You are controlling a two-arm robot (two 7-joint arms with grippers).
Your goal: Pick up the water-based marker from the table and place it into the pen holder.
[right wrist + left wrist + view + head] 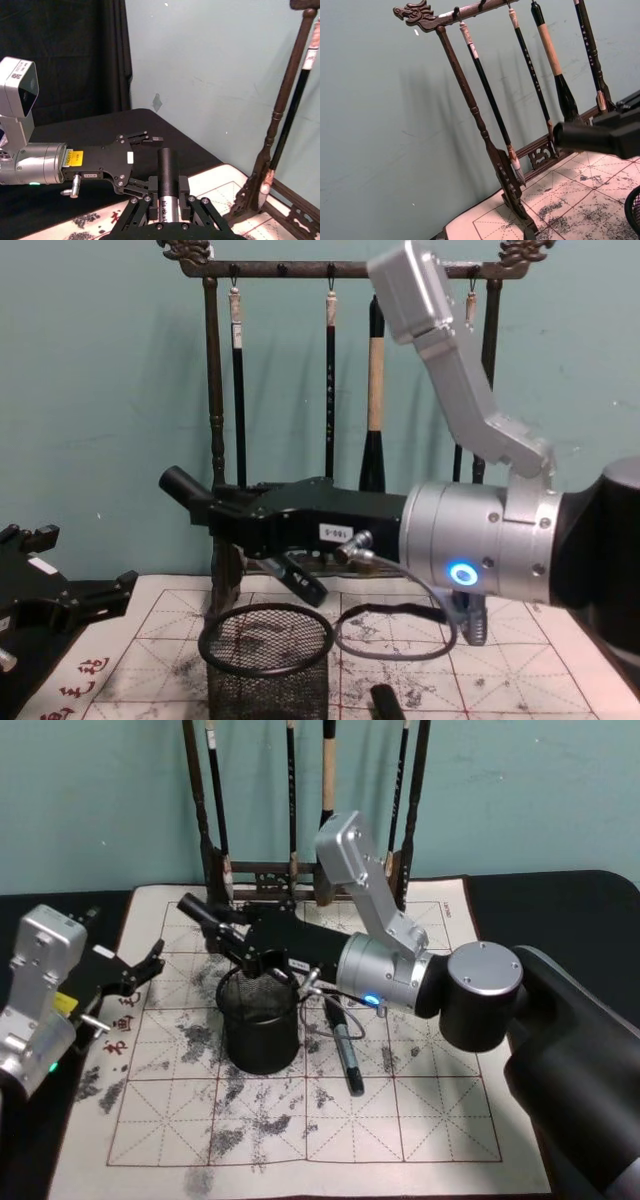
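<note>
A black water-based marker (203, 914) is tilted in my right gripper (237, 946), which is shut on it just above the pen holder (259, 1032), a black wire-mesh cup standing on the calligraphy mat. In the chest view the marker (183, 486) slants down toward the pen holder's round rim (210, 651), its lower tip hanging a little above the opening. The right wrist view has the marker (167, 172) clamped between the fingers. My left gripper (137, 974) rests open at the mat's left edge, apart from both.
Another black marker (346, 1058) lies on the mat right of the cup. A dark wooden brush rack (290, 870) with hanging brushes stands behind, close to my right gripper. The ink-stained gridded mat (430, 1120) has free room in front.
</note>
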